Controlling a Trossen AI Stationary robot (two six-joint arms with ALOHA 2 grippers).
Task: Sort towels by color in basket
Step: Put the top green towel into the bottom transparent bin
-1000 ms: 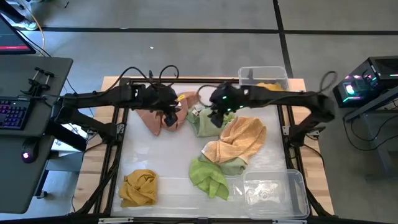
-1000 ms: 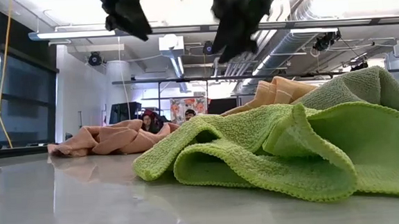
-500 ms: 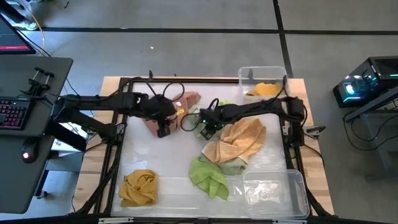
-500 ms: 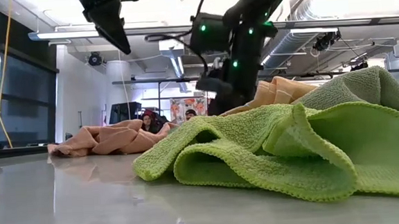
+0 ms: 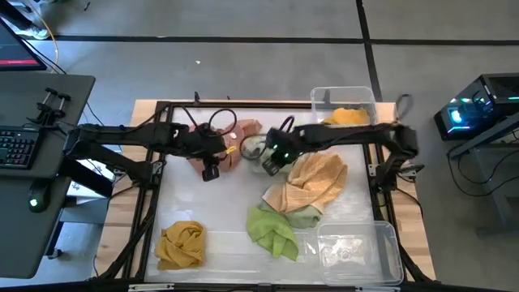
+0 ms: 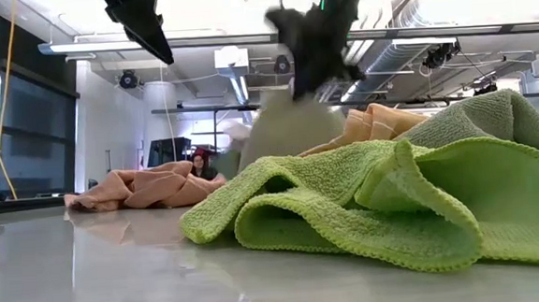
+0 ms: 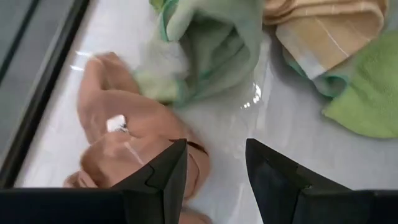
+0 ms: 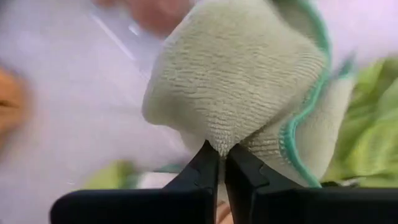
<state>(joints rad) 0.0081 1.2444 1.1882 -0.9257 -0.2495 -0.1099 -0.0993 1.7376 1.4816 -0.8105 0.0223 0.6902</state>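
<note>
Towels: some green [image 5: 272,231], two yellow [image 5: 180,243], one orange, one pink [image 5: 219,154].

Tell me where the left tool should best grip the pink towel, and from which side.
Probably the raised rounded fold at the middle of the pink towel, from straight above. The towel lies crumpled flat on the table, and the part-open left tool hovers beside that hump, bare table between its fingers; the towel's thin edges offer less to pinch.
</note>
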